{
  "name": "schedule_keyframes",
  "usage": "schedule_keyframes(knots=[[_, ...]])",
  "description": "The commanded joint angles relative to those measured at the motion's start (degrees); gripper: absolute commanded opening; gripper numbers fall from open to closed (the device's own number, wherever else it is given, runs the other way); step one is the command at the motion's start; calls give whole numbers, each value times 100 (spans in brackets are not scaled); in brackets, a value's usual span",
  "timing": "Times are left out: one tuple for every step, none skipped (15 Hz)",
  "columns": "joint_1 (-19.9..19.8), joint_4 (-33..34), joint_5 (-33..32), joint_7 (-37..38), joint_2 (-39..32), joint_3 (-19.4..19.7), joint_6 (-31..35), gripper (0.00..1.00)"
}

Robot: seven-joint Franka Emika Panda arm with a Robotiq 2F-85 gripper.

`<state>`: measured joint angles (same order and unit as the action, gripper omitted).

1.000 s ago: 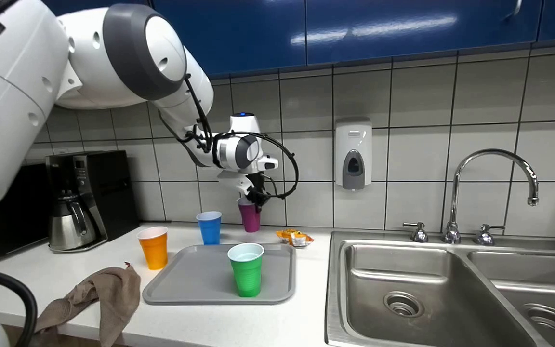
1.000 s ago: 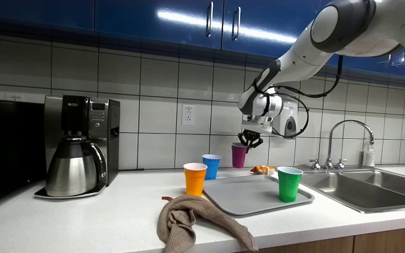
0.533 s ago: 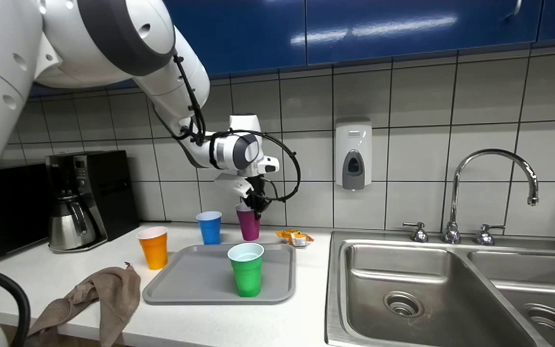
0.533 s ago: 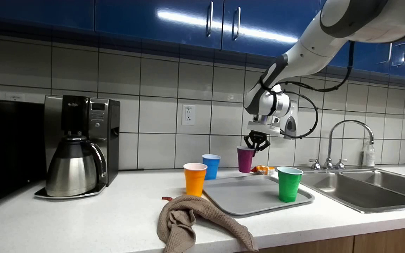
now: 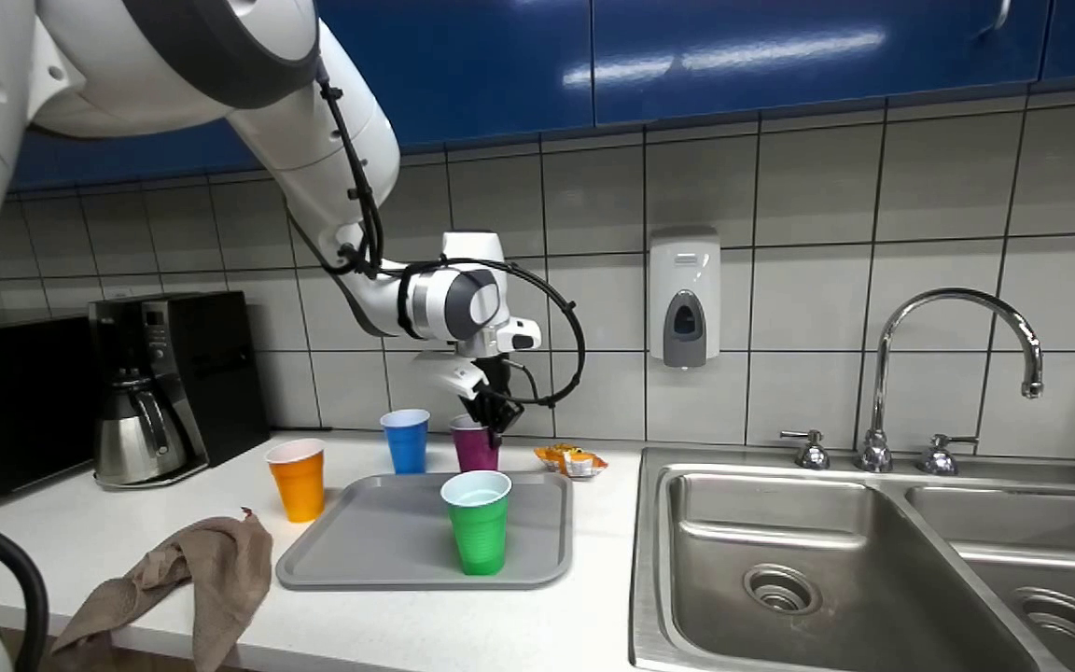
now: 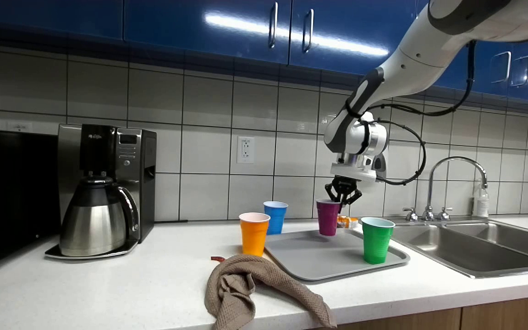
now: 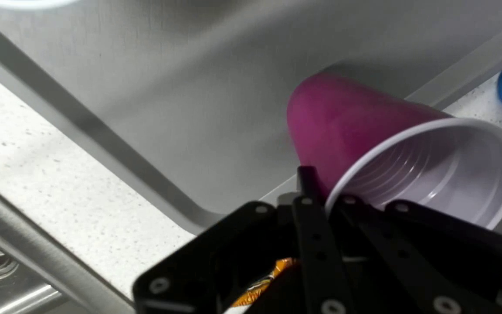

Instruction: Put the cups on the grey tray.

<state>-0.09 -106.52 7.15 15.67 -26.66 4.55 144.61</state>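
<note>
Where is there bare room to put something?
Free: the flat grey tray from the green plastic cup toward the orange plastic cup; the white counter between the steel coffee pot and brown cloth. Crowded: the tray's back edge, where the hand holds the purple plastic cup near the blue plastic cup.

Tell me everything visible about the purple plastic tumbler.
The purple plastic tumbler tapers downward, with a white rim and pale interior showing ring-shaped ridges; its inner bottom is hidden. It is mouth up, roughly upright, over the grey rectangular tray near the wall-side edge; base contact is unclear. The black two-fingered gripper pinches the tumbler's side at the rim, one finger inside, one outside.
</note>
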Motion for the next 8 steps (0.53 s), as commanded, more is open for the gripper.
schedule_keyframes(knots=[[-10,-385,-122,-93,292,13,-66,1],[-2,-410,-148,-78,285,25,-68,1],[4,-425,-173,-62,276,33,-68,1],[10,-434,-186,-27,270,46,-76,1],[16,-440,-200,-1,267,57,-103,28],[21,-445,-218,8,265,70,-111,30],[20,-451,-222,9,269,76,-120,36],[21,-462,-238,1,295,87,-149,44]])
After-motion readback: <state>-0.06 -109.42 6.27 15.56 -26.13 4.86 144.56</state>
